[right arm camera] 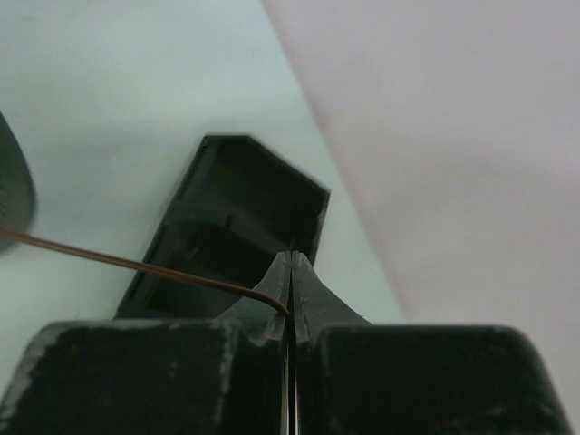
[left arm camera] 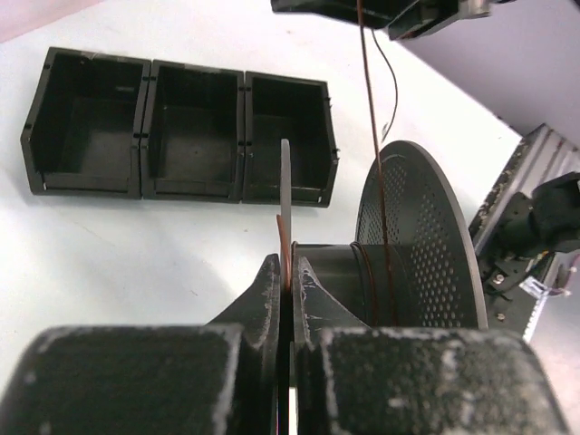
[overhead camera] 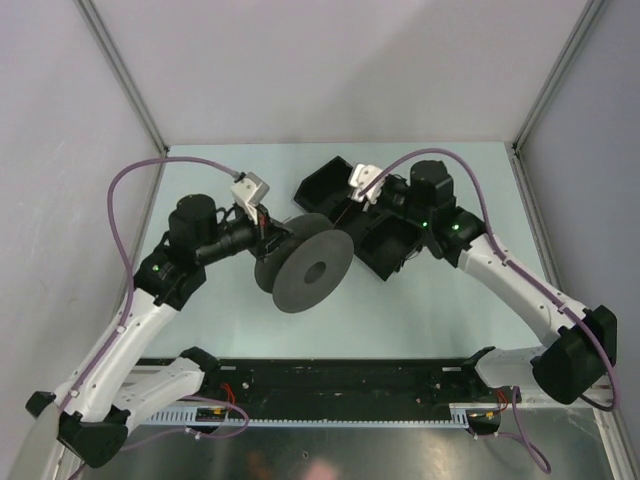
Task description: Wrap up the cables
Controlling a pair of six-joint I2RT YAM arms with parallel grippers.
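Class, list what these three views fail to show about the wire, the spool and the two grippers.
- Left wrist view: the left gripper hides the lower hub of the spool, so the turns of wire cannot be counted.
- Right wrist view: the spool is a blurred sliver cut off by the left edge; the wire's end is hidden inside the shut right gripper.
- Top view: the wire is too thin to see clearly.

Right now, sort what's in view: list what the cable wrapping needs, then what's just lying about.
Job: wire; spool; left gripper, shut on the spool's rim; right gripper, shut on the wire.
Lying about: three black bins.
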